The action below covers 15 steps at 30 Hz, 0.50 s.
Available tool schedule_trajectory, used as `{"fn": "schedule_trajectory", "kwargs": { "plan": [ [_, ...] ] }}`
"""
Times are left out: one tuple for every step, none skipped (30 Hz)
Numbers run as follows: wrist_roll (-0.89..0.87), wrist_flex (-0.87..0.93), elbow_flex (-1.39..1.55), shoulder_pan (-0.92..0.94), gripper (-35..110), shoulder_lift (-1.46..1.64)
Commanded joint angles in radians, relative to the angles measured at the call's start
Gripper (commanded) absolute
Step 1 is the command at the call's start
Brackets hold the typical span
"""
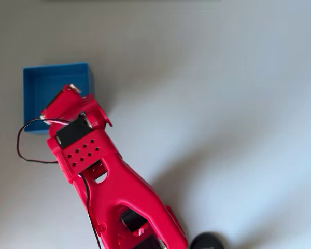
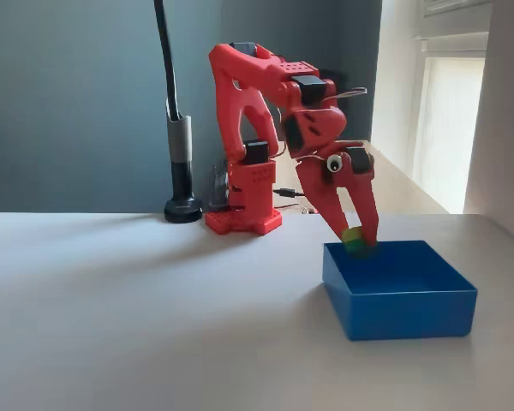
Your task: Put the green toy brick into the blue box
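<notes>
In the fixed view, the blue box [image 2: 400,300] sits nearest, low-walled, with bare table [image 2: 137,325] on its left. Just above its far rim, the red gripper [image 2: 357,242] clamps the small lime-green toy brick [image 2: 354,241].

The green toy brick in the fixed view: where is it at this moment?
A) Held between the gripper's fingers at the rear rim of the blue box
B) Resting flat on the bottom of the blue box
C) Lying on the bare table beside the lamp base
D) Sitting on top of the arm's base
A: the green toy brick sits pinched at the tips of the gripper, just at the back rim of the blue box.
</notes>
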<state>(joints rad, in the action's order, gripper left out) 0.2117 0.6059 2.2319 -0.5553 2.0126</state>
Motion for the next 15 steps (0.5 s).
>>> {"fn": "schedule_trajectory", "kwargs": {
  "plan": [
    [-0.005,-0.012,-0.012,-0.008,24,0.02],
    [-0.008,-0.012,-0.014,-0.008,26,0.02],
    [-0.009,-0.012,-0.015,-0.008,27,0.02],
    [-0.011,-0.012,-0.018,-0.008,29,0.02],
    [-0.011,-0.012,-0.018,-0.008,29,0.02],
    [-0.011,-0.012,-0.021,-0.008,29,0.02],
    [-0.011,-0.012,-0.025,-0.008,28,0.02],
    [-0.011,-0.012,-0.026,-0.008,28,0.02],
    [-0.012,-0.012,-0.031,-0.008,27,0.02],
    [-0.015,-0.012,-0.035,-0.008,27,0.02],
    [-0.018,-0.012,-0.04,-0.008,26,0.02],
    [-0.021,-0.012,-0.044,-0.008,25,0.02],
    [-0.025,-0.012,-0.049,-0.008,24,0.02],
    [-0.029,-0.012,-0.054,-0.006,22,0.02],
    [-0.034,-0.011,-0.058,-0.005,19,0.02]
  ]
}}
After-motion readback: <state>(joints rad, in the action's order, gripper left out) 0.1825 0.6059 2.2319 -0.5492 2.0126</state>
